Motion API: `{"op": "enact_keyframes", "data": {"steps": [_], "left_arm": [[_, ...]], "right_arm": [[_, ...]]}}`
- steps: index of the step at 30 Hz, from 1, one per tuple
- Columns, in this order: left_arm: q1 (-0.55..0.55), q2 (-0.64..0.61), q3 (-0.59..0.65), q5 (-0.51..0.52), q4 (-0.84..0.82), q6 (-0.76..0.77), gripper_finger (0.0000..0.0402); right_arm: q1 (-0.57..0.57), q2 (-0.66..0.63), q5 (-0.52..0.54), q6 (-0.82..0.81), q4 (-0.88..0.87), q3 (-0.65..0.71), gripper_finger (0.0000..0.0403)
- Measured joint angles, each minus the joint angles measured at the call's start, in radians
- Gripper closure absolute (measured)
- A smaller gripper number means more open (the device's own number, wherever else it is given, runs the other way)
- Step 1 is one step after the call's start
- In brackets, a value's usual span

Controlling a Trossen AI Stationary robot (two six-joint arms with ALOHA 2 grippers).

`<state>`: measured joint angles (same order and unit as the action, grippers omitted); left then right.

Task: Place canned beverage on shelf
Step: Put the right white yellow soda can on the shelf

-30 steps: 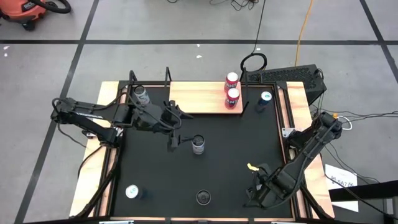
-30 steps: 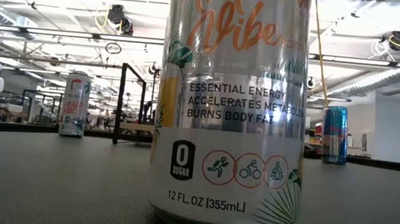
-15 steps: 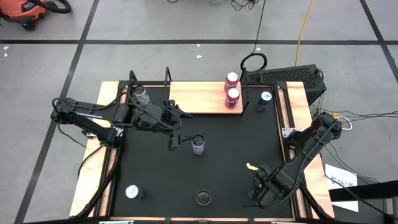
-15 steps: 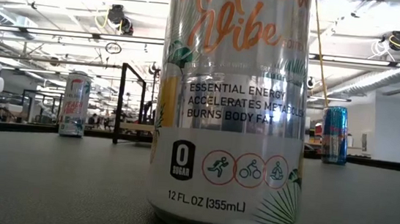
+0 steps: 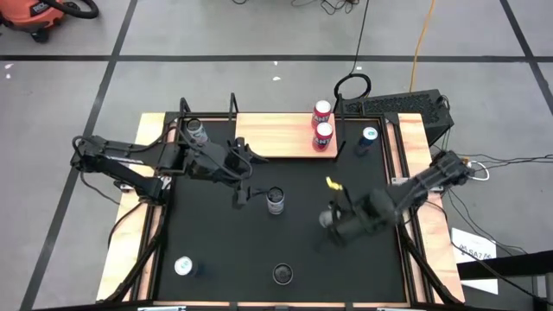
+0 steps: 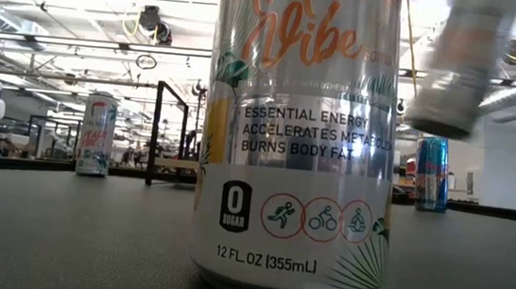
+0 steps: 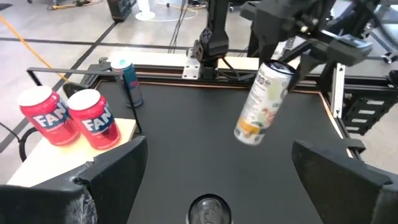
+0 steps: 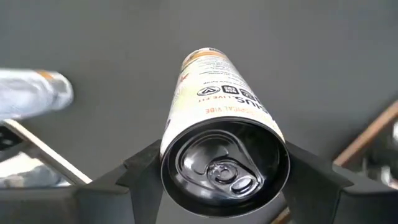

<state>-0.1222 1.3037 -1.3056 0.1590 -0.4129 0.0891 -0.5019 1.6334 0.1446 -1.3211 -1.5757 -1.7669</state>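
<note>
Since a second ago my right gripper (image 8: 224, 180) has lifted a white energy-drink can (image 7: 262, 102) off the mat, fingers pinching its top, tilted mid-air, short of the shelf (image 5: 276, 136); left gripper (image 5: 244, 197) spread.

In my low view a near can (image 6: 298, 139) fills mid-frame, top cropped; upper right, another can (image 6: 460, 64) is blurred.

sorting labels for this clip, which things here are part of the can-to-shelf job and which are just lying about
Job:
- white can, held tilted above the mat by the right tool
- shelf, two red cans at its end

Lying about:
- blue can
- can by the left tool
- cables on the floor
</note>
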Motion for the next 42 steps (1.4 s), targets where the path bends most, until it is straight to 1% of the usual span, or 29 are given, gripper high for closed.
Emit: {"op": "enact_keyframes", "data": {"steps": [5, 8, 11, 13, 15, 17, 19, 22, 26, 32, 36, 39, 42], "left_arm": [[0.057, 0.014, -0.002, -0.120, 0.008, -0.028, 0.0011], [0.094, 0.023, 0.000, -0.159, -0.003, -0.040, 0.0011], [0.128, 0.040, -0.003, -0.203, 0.027, -0.044, 0.0011], [0.148, 0.055, 0.000, -0.239, 0.012, -0.045, 0.0011], [0.166, 0.083, -0.001, -0.266, 0.047, -0.046, 0.0011], [0.183, 0.102, 0.000, -0.282, 0.048, -0.055, 0.0011], [0.197, 0.130, -0.002, -0.285, 0.099, -0.075, 0.0011], [0.220, 0.158, 0.000, -0.290, 0.121, -0.081, 0.0011], [0.252, 0.175, 0.000, -0.351, 0.140, -0.080, 0.0011], [0.285, 0.205, -0.001, -0.361, 0.157, -0.088, 0.0011], [0.301, 0.215, 0.001, -0.361, 0.140, -0.099, 0.0012], [0.312, 0.222, -0.001, -0.361, 0.148, -0.106, 0.0026], [0.320, 0.223, 0.000, -0.361, 0.146, -0.106, 0.0052]], "right_arm": [[0.129, 0.001, 0.015, 0.258, 0.004, -0.053, 0.0152], [0.202, 0.002, 0.031, 0.377, 0.000, -0.084, 0.0152], [0.253, 0.002, 0.066, 0.477, 0.012, -0.129, 0.0152], [0.281, 0.002, 0.083, 0.546, 0.026, -0.161, 0.0152], [0.312, 0.002, 0.095, 0.619, 0.054, -0.196, 0.0152], [0.340, 0.002, 0.096, 0.704, 0.105, -0.220, 0.0152], [0.365, 0.000, 0.097, 0.783, 0.168, -0.229, 0.0152], [0.402, 0.002, 0.097, 0.870, 0.233, -0.234, 0.0152], [0.444, 0.002, 0.110, 0.951, 0.282, -0.234, 0.0152], [0.474, 0.002, 0.114, 1.053, 0.337, -0.234, 0.0152], [0.483, 0.002, 0.113, 1.077, 0.356, -0.235, 0.0152], [0.485, 0.002, 0.113, 1.090, 0.364, -0.235, 0.0152], [0.489, 0.002, 0.110, 1.098, 0.366, -0.235, 0.0152]]}}
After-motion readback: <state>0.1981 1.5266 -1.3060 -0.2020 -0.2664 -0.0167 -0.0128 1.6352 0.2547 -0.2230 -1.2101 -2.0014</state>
